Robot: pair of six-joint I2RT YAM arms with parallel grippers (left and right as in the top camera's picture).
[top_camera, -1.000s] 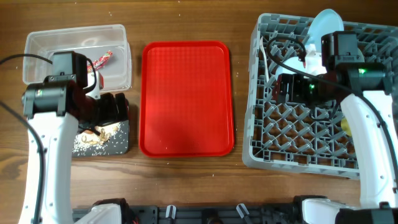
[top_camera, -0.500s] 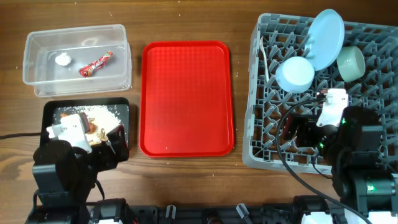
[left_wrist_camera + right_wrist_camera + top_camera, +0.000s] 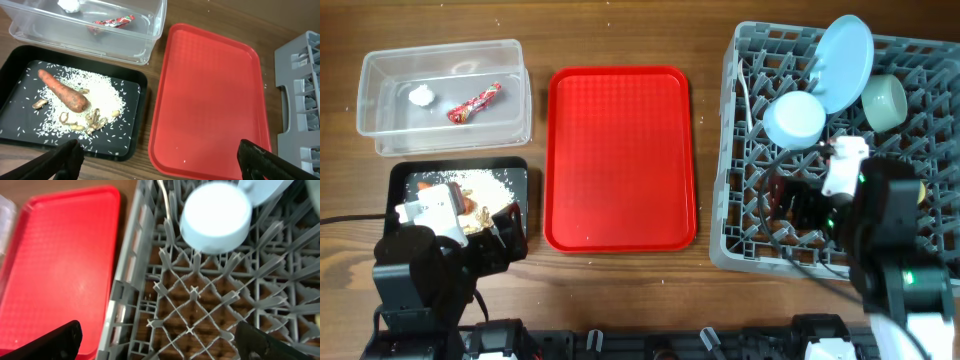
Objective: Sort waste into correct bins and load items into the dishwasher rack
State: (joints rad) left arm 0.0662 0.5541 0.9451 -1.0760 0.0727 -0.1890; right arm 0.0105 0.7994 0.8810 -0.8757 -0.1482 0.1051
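1. Left gripper (image 3: pixel 159 161), jaws wide apart and empty, hangs beside the black tray (image 3: pixel 131 95) holding the carrot (image 3: pixel 62 96).
2. Right gripper (image 3: pixel 157 342), likewise spread and empty, hovers over the rack (image 3: pixel 192 292) near the white bowl (image 3: pixel 216 215).
3. Wrapper (image 3: pixel 112 22) lies in the clear tub (image 3: pixel 150 30).

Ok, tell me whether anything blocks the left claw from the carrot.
Nothing visible does. The carrot lies uncovered on the rice in the black tray, just ahead of the open left claw.
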